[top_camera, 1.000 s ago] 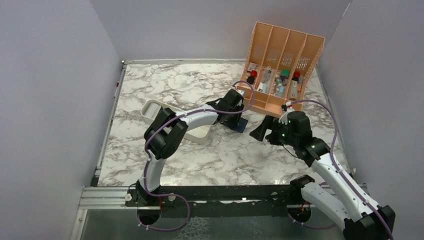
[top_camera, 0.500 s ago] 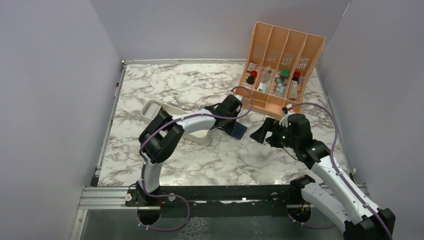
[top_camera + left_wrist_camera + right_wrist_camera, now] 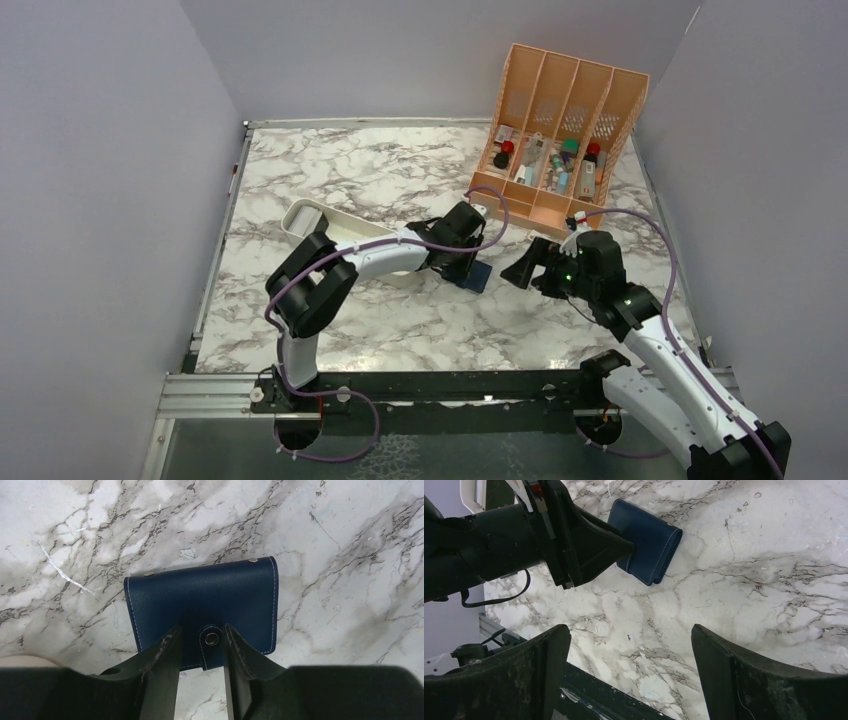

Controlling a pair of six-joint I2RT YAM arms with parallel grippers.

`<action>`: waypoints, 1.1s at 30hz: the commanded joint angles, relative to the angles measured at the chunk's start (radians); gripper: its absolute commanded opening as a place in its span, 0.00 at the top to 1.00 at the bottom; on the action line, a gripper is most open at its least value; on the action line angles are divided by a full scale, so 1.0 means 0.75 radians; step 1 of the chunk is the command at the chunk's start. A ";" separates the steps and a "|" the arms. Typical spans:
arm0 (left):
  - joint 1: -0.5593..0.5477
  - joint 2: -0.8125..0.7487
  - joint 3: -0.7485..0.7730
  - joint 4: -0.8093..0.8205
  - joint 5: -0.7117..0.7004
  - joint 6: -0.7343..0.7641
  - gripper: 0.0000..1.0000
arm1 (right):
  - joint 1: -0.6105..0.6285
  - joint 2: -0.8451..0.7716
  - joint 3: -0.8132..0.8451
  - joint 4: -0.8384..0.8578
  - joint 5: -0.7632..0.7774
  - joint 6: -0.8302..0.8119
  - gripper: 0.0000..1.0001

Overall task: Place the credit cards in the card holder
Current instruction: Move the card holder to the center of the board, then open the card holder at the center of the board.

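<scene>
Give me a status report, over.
Left gripper open, straddling snap tab of closed navy-blue leather card holder. Right gripper open, empty. No cards visible, nothing blocking.

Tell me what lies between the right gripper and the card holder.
Only bare marble table, as the right wrist view shows. The right gripper and the card holder are well apart.

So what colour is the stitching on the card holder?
White, edging the navy card holder; clearest in the left wrist view.
</scene>
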 commanded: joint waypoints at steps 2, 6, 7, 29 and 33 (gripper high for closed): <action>-0.016 0.021 0.042 -0.025 0.023 0.017 0.60 | -0.010 -0.029 -0.008 -0.012 -0.003 -0.008 0.05; -0.032 0.033 0.044 -0.039 0.026 -0.005 0.59 | -0.009 -0.024 -0.008 -0.016 0.011 -0.003 0.05; -0.037 0.035 0.046 -0.052 0.017 -0.011 0.59 | -0.010 -0.022 -0.007 -0.013 0.010 -0.005 0.05; -0.119 0.093 0.088 -0.195 -0.290 0.014 1.00 | -0.010 -0.054 -0.020 -0.030 0.018 -0.030 0.05; -0.133 -0.045 0.024 -0.143 -0.289 0.043 1.00 | -0.009 -0.045 -0.042 0.000 0.005 -0.060 0.05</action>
